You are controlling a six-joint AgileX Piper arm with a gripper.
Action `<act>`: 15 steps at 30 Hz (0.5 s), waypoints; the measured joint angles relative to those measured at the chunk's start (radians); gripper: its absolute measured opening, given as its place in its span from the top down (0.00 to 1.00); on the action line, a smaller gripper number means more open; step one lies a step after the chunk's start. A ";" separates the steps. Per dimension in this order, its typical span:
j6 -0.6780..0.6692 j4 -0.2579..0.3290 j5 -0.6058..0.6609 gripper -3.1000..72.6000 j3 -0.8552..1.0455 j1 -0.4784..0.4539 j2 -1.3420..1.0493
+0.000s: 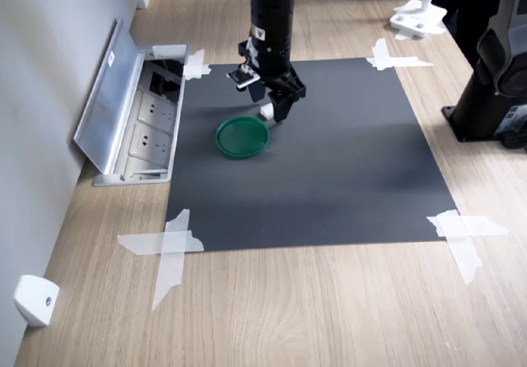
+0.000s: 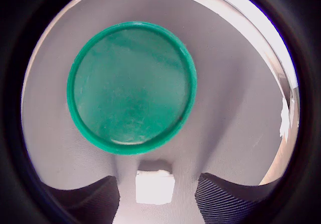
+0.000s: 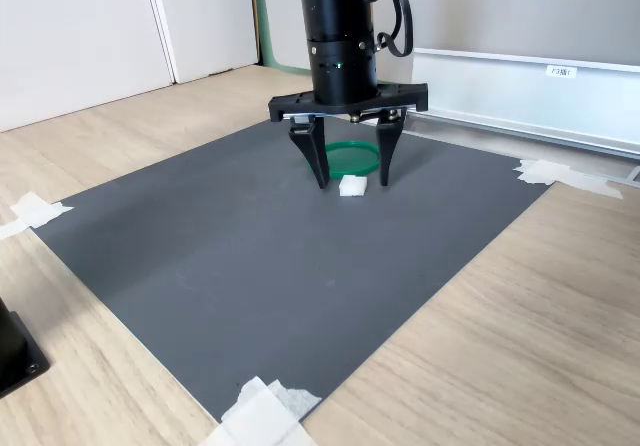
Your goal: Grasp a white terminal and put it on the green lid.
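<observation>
The green lid (image 1: 242,136) (image 2: 131,87) (image 3: 351,157) lies flat on the dark mat (image 1: 329,186). Just beside its rim the white terminal (image 3: 352,185) (image 2: 155,186) (image 1: 268,112) rests on the mat. My gripper (image 3: 352,178) (image 1: 277,110) (image 2: 158,199) points straight down over the terminal and is open, one finger on each side of it. The fingertips (image 3: 321,174) hang close to the mat and do not touch the terminal. In the wrist view both dark fingers (image 2: 95,199) flank the white piece, with the lid just beyond it.
An open socket box with a raised metal flap (image 1: 123,112) sits off the mat on the first exterior view's left. White tape strips (image 1: 169,248) hold the mat's corners. A black stand (image 1: 494,87) is at the right, and a white wedge block (image 1: 34,299) at the near left.
</observation>
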 joint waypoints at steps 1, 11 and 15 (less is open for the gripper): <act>-0.001 0.000 0.000 0.15 0.000 0.000 0.003; 0.023 0.005 -0.001 0.24 -0.001 0.000 0.026; 0.026 0.018 -0.004 0.32 -0.001 0.000 0.026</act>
